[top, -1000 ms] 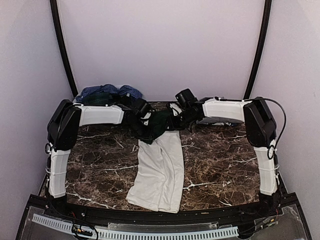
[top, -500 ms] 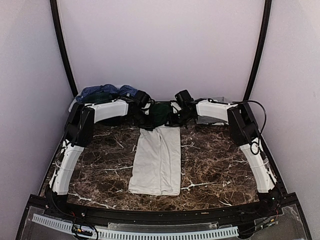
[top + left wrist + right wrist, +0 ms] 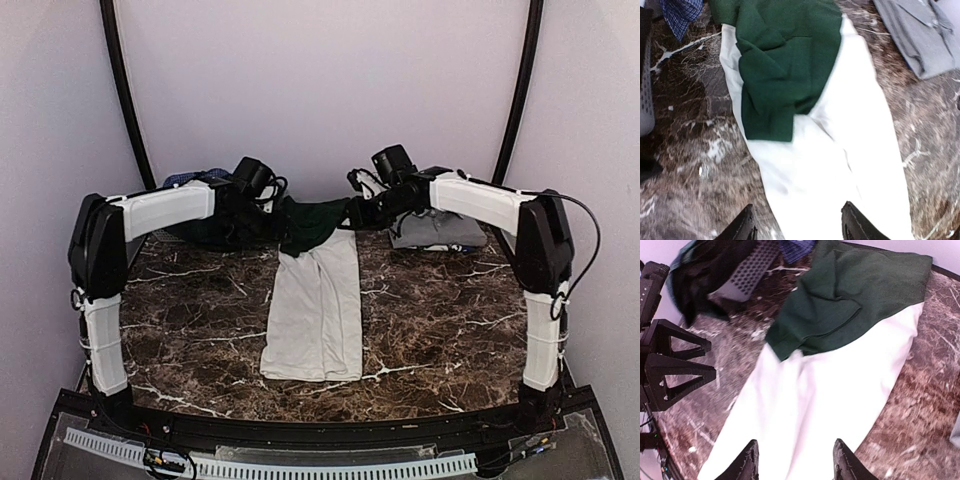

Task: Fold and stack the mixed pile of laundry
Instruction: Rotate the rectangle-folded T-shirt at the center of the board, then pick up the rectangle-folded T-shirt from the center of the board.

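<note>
The white tee (image 3: 315, 310) lies in a long folded strip down the middle of the marble table, its dark green sleeves (image 3: 312, 222) folded over at the far end. My left gripper (image 3: 266, 218) hovers just left of that green end, and my right gripper (image 3: 358, 212) just right of it. In the left wrist view the left gripper (image 3: 800, 222) stands open over the white cloth (image 3: 840, 150), with nothing between its fingers. The right gripper (image 3: 795, 457) is likewise open and empty above the tee (image 3: 830, 390). No lettering shows.
A blue checked shirt (image 3: 195, 180) and a dark item (image 3: 700, 275) are heaped at the back left by the grey slatted basket (image 3: 646, 95). A folded grey garment (image 3: 440, 232) lies at the back right. Bare marble (image 3: 190, 320) flanks the tee.
Both grippers have let go of the tee's green end and opened. Both arms have lifted and drawn apart towards the back. The tee now lies straight and flat.
</note>
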